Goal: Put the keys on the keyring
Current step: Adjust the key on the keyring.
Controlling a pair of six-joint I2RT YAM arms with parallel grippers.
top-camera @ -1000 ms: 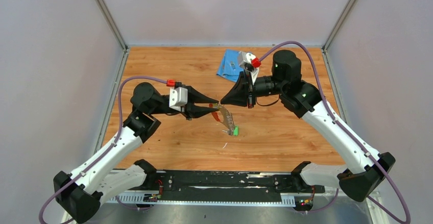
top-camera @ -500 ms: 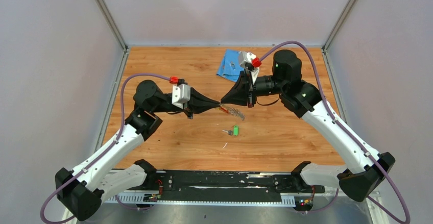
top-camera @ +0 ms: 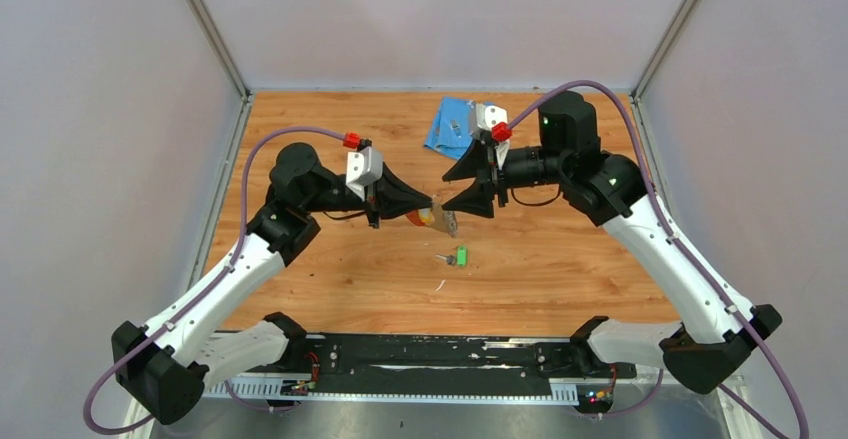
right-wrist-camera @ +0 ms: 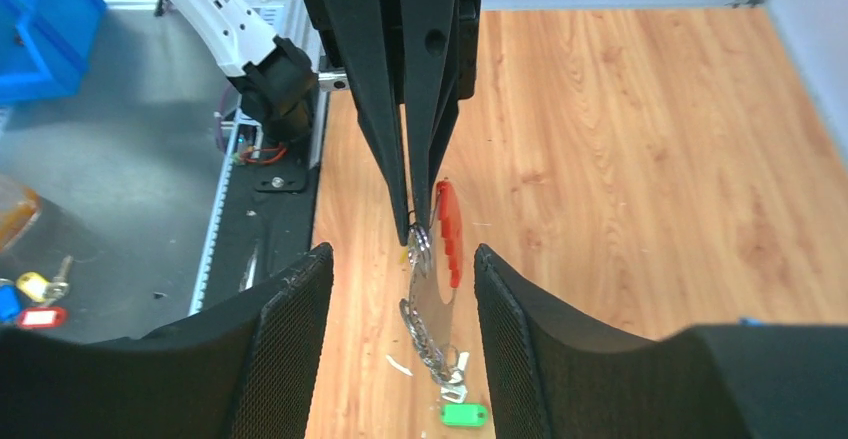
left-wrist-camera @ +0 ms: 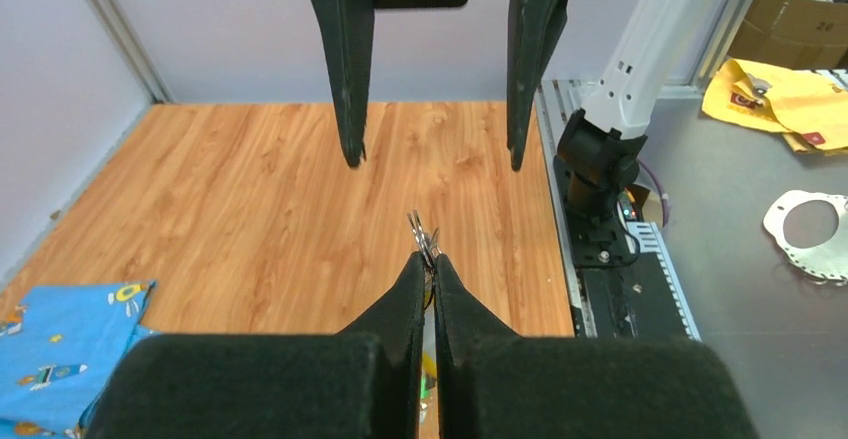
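My left gripper [top-camera: 433, 213] is shut on the metal ring of the keyring [top-camera: 443, 221], a flat silvery piece with a red strip [right-wrist-camera: 447, 231] and a short chain [right-wrist-camera: 424, 344] hanging down. The pinched ring pokes out past the shut left fingertips [left-wrist-camera: 427, 259]. A speck of yellow [right-wrist-camera: 406, 256] shows right by those tips. My right gripper [top-camera: 447, 194] stands open around the keyring's top without touching it; its fingers [right-wrist-camera: 515, 329] flank the hanging piece [right-wrist-camera: 430, 309]. The green-tagged key [top-camera: 462, 256] lies on the table below, also in the right wrist view [right-wrist-camera: 463, 415].
A folded blue cloth [top-camera: 450, 129] lies at the back of the wooden table, behind the right wrist. A small white scrap [top-camera: 438, 284] sits near the green key. The black rail [top-camera: 430, 359] with both arm bases runs along the near edge.
The left gripper closed on the keyring, then the right gripper opened and let go of it. The left hand stayed about in place with it. The green key stays on the table.
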